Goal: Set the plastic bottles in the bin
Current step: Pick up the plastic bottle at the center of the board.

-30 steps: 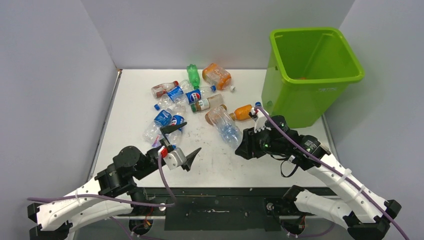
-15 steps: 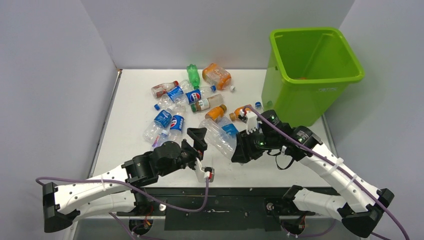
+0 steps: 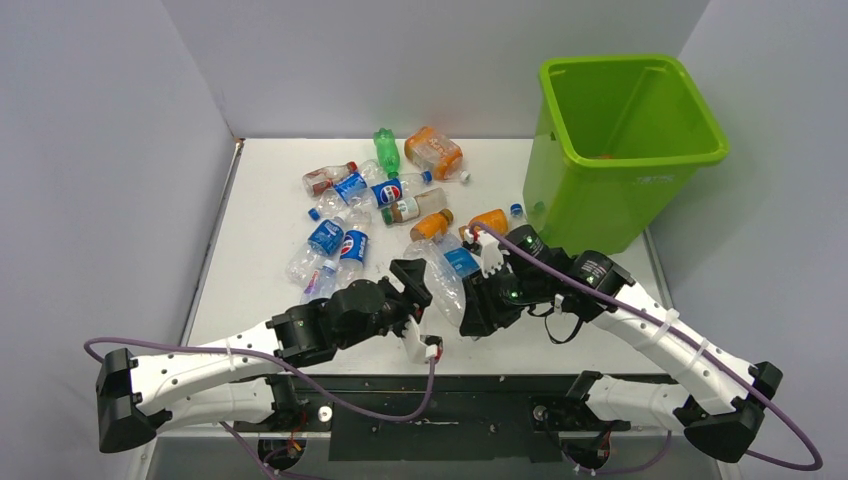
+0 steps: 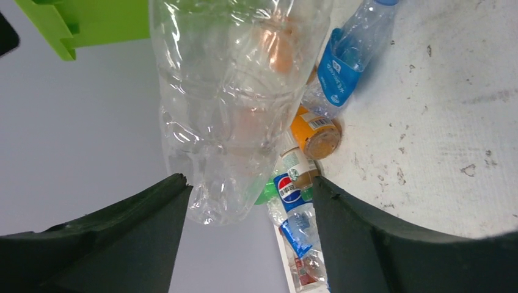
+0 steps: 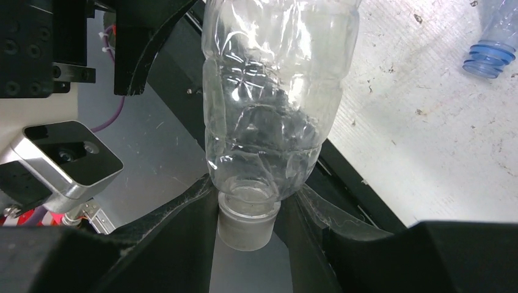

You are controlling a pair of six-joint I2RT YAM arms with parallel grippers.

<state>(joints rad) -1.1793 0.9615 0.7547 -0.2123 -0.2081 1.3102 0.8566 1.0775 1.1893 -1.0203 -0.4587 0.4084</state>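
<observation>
My right gripper (image 5: pixel 247 204) pinched tight on capped neck of clear bottle (image 5: pixel 275 91), crumpled thin ribbed plastic. My left gripper (image 4: pixel 247 189) spread wide, astride its base. Smooth tapered green bin (image 3: pixel 600 200) at far right; orange speck (image 3: pixel 605 155) inside.

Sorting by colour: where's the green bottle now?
Top view: the green bottle lies at the far end of the bottles, just left of the big orange bottle.

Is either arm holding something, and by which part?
The right gripper pinches a clear bottle by its neck. The left gripper straddles its base, not yet closed.
</observation>
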